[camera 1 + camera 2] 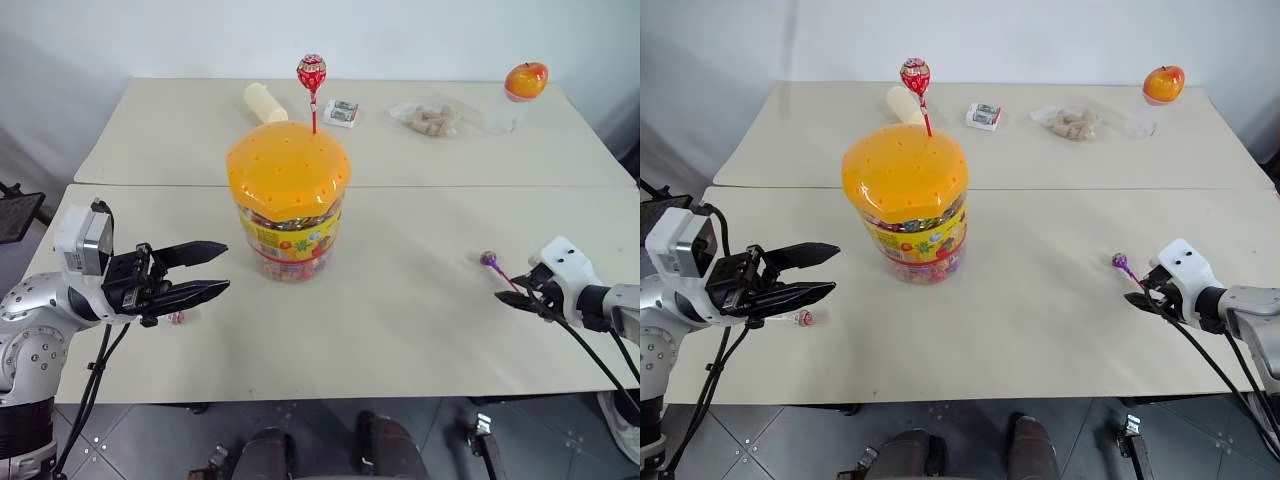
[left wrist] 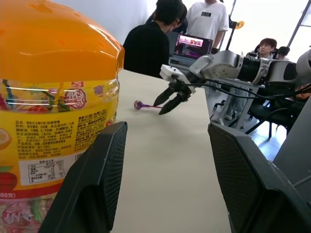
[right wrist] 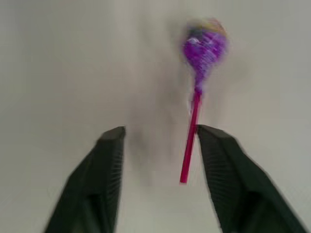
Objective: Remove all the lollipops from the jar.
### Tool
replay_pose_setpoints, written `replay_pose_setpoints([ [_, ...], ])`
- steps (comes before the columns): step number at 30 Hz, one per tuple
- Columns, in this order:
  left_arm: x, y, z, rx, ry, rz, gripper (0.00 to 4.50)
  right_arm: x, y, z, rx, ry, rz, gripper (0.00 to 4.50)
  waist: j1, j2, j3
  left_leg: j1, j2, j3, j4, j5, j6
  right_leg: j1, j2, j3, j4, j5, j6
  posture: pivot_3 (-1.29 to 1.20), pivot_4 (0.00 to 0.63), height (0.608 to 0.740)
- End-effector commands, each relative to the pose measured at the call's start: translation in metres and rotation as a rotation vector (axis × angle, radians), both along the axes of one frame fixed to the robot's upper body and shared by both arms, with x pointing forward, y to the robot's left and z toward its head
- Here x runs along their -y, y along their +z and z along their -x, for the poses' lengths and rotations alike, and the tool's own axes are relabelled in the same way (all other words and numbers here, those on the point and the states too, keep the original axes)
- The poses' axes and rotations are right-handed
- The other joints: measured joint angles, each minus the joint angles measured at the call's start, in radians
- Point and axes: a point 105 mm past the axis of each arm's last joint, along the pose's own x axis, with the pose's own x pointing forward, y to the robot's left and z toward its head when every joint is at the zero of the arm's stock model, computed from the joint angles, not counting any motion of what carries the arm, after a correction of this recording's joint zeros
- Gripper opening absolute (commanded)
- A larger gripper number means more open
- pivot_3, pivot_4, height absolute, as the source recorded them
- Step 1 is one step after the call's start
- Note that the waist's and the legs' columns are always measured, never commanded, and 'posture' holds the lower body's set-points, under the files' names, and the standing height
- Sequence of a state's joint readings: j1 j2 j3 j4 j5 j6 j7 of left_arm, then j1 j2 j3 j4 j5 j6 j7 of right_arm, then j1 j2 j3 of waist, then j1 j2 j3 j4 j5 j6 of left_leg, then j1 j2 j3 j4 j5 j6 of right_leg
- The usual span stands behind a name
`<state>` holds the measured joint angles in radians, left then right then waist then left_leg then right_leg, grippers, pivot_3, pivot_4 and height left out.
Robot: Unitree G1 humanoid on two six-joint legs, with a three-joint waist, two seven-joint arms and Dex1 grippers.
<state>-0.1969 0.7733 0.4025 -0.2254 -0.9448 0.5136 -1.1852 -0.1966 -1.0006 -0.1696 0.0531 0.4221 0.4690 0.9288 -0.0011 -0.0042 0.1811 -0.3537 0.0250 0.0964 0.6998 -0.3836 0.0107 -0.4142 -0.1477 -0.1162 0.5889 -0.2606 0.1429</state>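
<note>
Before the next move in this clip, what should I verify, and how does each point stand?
1. Right pincer open, purple lollipop released onto the table: ok.
2. Left pincer open and empty beside the jar: ok.
3. Red lollipop out of the jar: not ok, its stick stands in the orange lid.
4. Pink lollipop lying on the table under the left pincer: ok.
5. Jar upright: ok.
</note>
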Motion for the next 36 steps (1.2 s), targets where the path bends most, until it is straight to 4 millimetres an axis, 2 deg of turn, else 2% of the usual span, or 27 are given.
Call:
replay_pose_setpoints([
  [1, -0.008, 0.027, -0.002, 0.064, 0.061, 0.174, 2.81, -0.039, 0.08, 0.004, 0.339, 0.275, -0.197, 3.33, -0.003, 0.0, 0.0, 0.001, 0.0, 0.0, 0.0, 0.0, 0.0, 0.001, 0.0, 0.0, 0.0, 0.0, 0.0, 0.0, 0.15, 0.74],
  [2, -0.011, 0.032, -0.004, 0.06, 0.085, 0.232, 2.81, -0.049, 0.094, 0.004, 0.384, 0.307, -0.237, 3.33, -0.004, 0.001, 0.001, 0.001, 0.001, 0.0, 0.001, 0.0, 0.0, 0.001, 0.0, 0.0, 0.0, 0.0, -0.001, 0.0, 0.15, 0.74],
  [5, -0.025, 0.042, -0.014, 0.063, 0.204, 0.404, 2.81, -0.097, 0.143, -0.003, 0.501, 0.423, -0.43, 3.33, -0.008, 0.001, 0.001, 0.002, 0.003, -0.004, 0.001, 0.0, 0.0, 0.001, 0.001, 0.001, 0.001, 0.001, -0.002, 0.0, 0.15, 0.74],
  [8, -0.031, 0.047, -0.021, 0.062, 0.263, 0.503, 2.81, -0.136, 0.166, -0.008, 0.488, 0.49, -0.553, 3.33, -0.006, 0.001, 0.001, 0.002, 0.004, -0.004, 0.001, 0.0, -0.002, 0.001, 0.001, -0.002, 0.004, 0.001, -0.002, 0.0, 0.15, 0.74],
  [10, -0.028, 0.042, -0.023, 0.05, 0.268, 0.509, 2.81, -0.169, 0.172, -0.021, 0.466, 0.511, -0.548, 3.33, -0.006, 0.001, 0.001, 0.001, 0.004, -0.004, 0.001, -0.001, -0.003, 0.0, 0.002, -0.004, 0.004, 0.002, -0.003, 0.0, 0.15, 0.74],
  [14, -0.023, 0.036, -0.026, 0.036, 0.266, 0.507, 2.81, -0.208, 0.185, -0.041, 0.446, 0.495, -0.569, 3.33, -0.001, 0.001, 0.001, -0.001, 0.003, -0.005, 0.001, -0.001, -0.002, -0.001, 0.002, -0.006, 0.004, 0.002, -0.002, 0.0, 0.15, 0.74],
  [19, -0.019, 0.032, -0.027, 0.034, 0.268, 0.508, 2.81, -0.24, 0.187, -0.052, 0.418, 0.489, -0.601, 3.33, -0.004, 0.001, 0.001, -0.002, 0.002, -0.005, 0.0, -0.001, -0.002, -0.002, 0.002, -0.008, 0.004, 0.002, -0.002, 0.0, 0.15, 0.74],
  [23, -0.017, 0.03, -0.025, 0.037, 0.271, 0.508, 2.81, -0.247, 0.187, -0.056, 0.41, 0.482, -0.609, 3.33, -0.016, 0.001, 0.001, -0.002, 0.002, -0.005, 0.0, -0.001, -0.002, -0.002, 0.002, -0.009, 0.004, 0.002, -0.002, 0.0, 0.15, 0.74],
  [26, -0.018, 0.031, -0.024, 0.041, 0.275, 0.519, 2.81, -0.252, 0.191, -0.052, 0.404, 0.515, -0.625, 2.75, -0.029, 0.001, 0.001, -0.002, 0.003, -0.005, 0.0, -0.001, -0.003, -0.001, 0.002, -0.008, 0.004, 0.002, -0.002, 0.0, 0.15, 0.74],
  [34, -0.016, 0.034, -0.023, 0.054, 0.253, 0.522, 2.81, -0.257, 0.198, -0.043, 0.419, 0.597, -0.651, 0.04, -0.032, 0.001, 0.001, -0.001, 0.003, -0.005, 0.0, -0.001, -0.003, -0.001, 0.002, -0.008, 0.004, 0.002, -0.002, 0.0, 0.15, 0.74],
  [36, -0.016, 0.034, -0.023, 0.054, 0.245, 0.518, 2.81, -0.255, 0.203, -0.041, 0.44, 0.613, -0.679, 0.04, -0.03, 0.001, 0.001, -0.001, 0.003, -0.005, 0.0, -0.001, -0.003, -0.001, 0.002, -0.008, 0.004, 0.002, -0.002, 0.0, 0.15, 0.74],
])
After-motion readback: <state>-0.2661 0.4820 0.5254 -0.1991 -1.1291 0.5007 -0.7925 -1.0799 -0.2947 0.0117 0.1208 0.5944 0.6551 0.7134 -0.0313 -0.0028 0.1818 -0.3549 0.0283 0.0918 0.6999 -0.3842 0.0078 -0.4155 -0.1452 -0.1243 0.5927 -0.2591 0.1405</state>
